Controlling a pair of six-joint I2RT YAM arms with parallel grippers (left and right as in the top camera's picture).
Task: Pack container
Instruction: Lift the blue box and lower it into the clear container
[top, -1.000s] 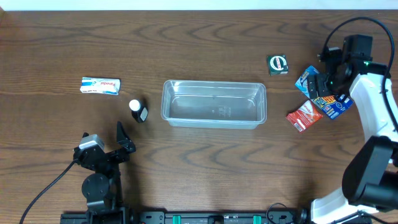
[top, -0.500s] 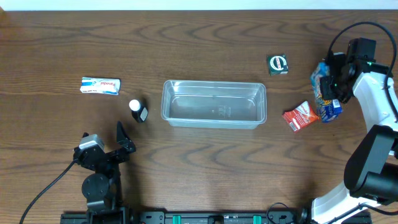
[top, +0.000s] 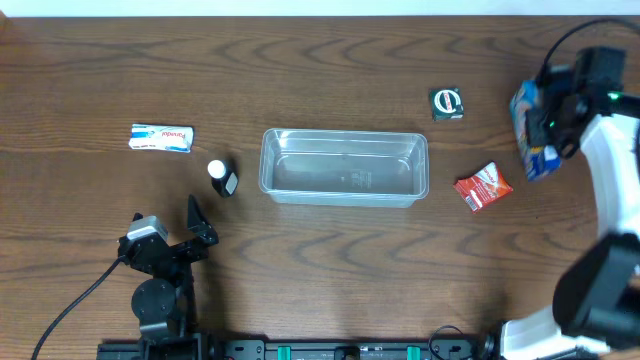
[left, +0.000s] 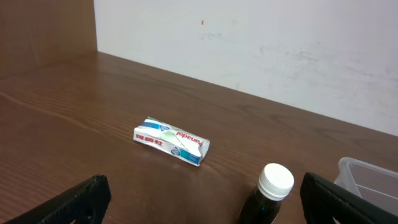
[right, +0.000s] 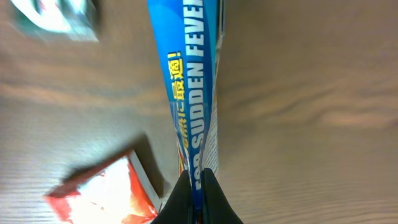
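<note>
The table (top: 320, 260) is of dark brown wood with a visible grain, and 5 things are on it. The container (top: 344, 133) stands near the middle. Just left of it stands a small dark bottle (top: 222, 178) with a white cap, and further left lies a white and blue box (top: 161, 138). Near the container's right end lies a red packet (top: 483, 187), and a green packet (top: 446, 103) lies further back.

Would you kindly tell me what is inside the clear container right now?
The container looks empty: only its clear floor and reflections show. Overhead, nothing covers its interior.
</note>
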